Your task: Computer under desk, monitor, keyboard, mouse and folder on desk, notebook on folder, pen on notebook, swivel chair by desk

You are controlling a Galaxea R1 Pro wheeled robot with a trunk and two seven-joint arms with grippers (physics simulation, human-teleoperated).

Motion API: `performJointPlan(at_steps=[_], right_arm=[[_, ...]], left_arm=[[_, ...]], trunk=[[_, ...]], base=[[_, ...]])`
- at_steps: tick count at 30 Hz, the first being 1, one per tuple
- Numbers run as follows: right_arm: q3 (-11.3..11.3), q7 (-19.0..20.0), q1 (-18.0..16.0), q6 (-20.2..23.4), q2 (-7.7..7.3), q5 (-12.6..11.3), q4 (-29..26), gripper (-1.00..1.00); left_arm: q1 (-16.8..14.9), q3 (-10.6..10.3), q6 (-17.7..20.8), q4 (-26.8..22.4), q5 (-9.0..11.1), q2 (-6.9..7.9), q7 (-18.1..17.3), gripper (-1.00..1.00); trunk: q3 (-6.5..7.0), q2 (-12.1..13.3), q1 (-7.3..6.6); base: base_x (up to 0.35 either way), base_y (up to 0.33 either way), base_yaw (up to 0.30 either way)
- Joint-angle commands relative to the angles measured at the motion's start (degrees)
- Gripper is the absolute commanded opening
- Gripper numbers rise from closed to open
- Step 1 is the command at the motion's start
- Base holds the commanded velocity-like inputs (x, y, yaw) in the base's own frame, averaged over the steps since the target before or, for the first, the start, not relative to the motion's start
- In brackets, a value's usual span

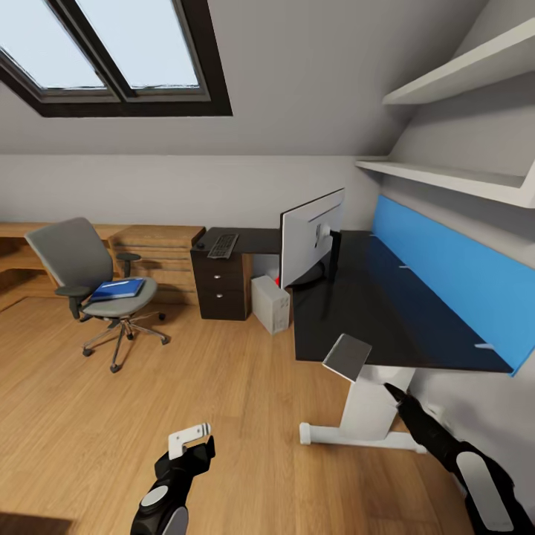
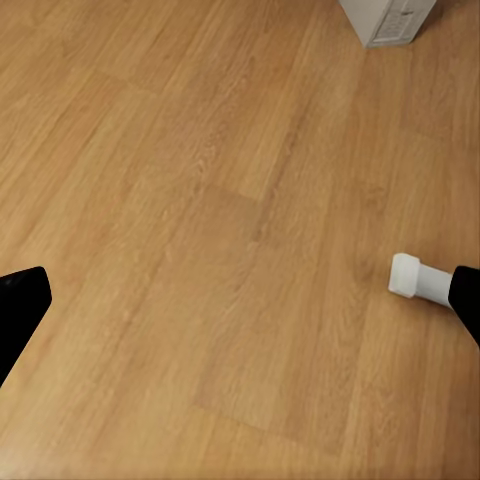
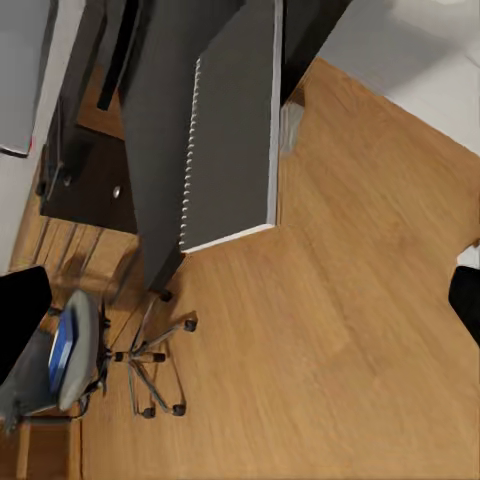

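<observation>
Monitor (image 1: pixel 312 236) upright on the black table (image 1: pixel 386 312), seen from behind; notebook (image 1: pixel 347 357) overhangs the table's near corner. Blue folder (image 1: pixel 117 289) lies on the swivel chair (image 1: pixel 93 279), well apart; keyboard (image 1: pixel 223 246) on the dark drawer unit (image 1: pixel 221 286); computer (image 1: pixel 270 304) on the floor, partly hidden by the table. Left fingers (image 2: pixel 420 278) spread over bare floor (image 2: pixel 200 250); right fingers (image 3: pixel 20 320) spread — tips in view.

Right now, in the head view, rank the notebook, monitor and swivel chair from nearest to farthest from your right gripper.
1. Notebook, on the desk's near corner, just above the right gripper.
2. Monitor, on the desk's far end.
3. Swivel chair, far left across the floor.
</observation>
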Motion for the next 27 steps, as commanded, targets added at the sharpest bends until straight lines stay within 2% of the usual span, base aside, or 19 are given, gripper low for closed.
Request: performJointPlan(at_steps=[1, 3, 8, 12, 19, 20, 21, 22, 23, 24, 27], right_arm=[[-0.8, 2.0, 0.0, 0.4, 0.01, -0.6, 0.8, 1.00], [-2.1, 6.6, 0.0, 0.3, -0.04, -1.6, 2.8, 1.00], [-3.3, 12.2, 0.0, -1.2, -0.03, -2.5, 5.2, 1.00], [-3.5, 13.2, 0.0, -4.4, 0.07, -2.7, 5.6, 1.00], [-3.1, 11.7, -0.1, -5.4, 0.40, -2.7, 5.7, 1.00], [-3.0, 11.0, -0.1, -5.9, 0.81, -2.8, 5.7, 1.00], [-3.0, 9.6, -0.2, -9.4, 3.17, -2.7, 5.6, 1.00], [-3.0, 8.8, -0.3, -12.2, 4.18, -2.7, 5.7, 1.00], [-3.0, 8.4, -0.4, -13.8, 4.61, -2.7, 5.7, 1.00], [-2.8, 6.9, -0.4, -18.5, 5.59, -2.7, 5.9, 1.00], [-1.6, 5.6, -0.5, -22.8, 6.72, -2.7, 6.0, 1.00]], left_arm=[[-0.1, -0.1, 0.2, -0.1, 0.4, 0.01, 0.4, 1.00], [-0.1, -0.2, 0.2, 0.0, 0.4, -0.01, 0.4, 1.00], [-0.1, -0.3, 0.1, 0.0, 0.4, -0.03, 0.5, 1.00], [-0.1, -1.2, 0.1, 0.0, 0.3, -0.03, 0.6, 1.00], [0.0, -1.6, 0.1, 0.0, 0.3, -0.03, 0.6, 1.00], [-0.1, -1.6, 0.1, 0.0, 0.3, -0.03, 0.6, 1.00], [-0.1, -1.6, 0.1, 0.0, 0.3, -0.03, 0.6, 1.00], [-0.1, -1.6, 0.1, 0.0, 0.3, -0.03, 0.6, 1.00], [-0.1, -1.6, 0.1, 0.0, 0.3, -0.03, 0.6, 1.00], [-0.1, -1.6, 0.1, 0.0, 0.3, -0.03, 0.6, 1.00], [-0.1, -1.6, 0.1, 0.0, 0.3, -0.03, 0.6, 1.00]], trunk=[[-0.25, -0.5, 0.23], [-0.61, -1.3, 0.67], [-1.50, -3.3, 1.77], [-2.22, -4.9, 2.64], [-3.48, -7.7, 4.18], [-3.66, -8.1, 4.40], [-3.84, -8.5, 4.62], [-4.02, -8.9, 4.84], [-4.20, -9.3, 5.06], [-4.38, -9.7, 5.28], [-4.91, -10.9, 5.94]], base=[[-0.003, 0.000, 0.000], [-0.002, 0.000, 0.000], [0.000, 0.000, 0.000], [0.000, 0.000, 0.000], [0.000, 0.000, 0.000], [0.000, 0.000, 0.000], [0.000, 0.000, 0.000], [0.000, 0.000, 0.000], [0.000, 0.000, 0.000], [0.000, 0.000, 0.000], [0.000, 0.000, 0.000]])
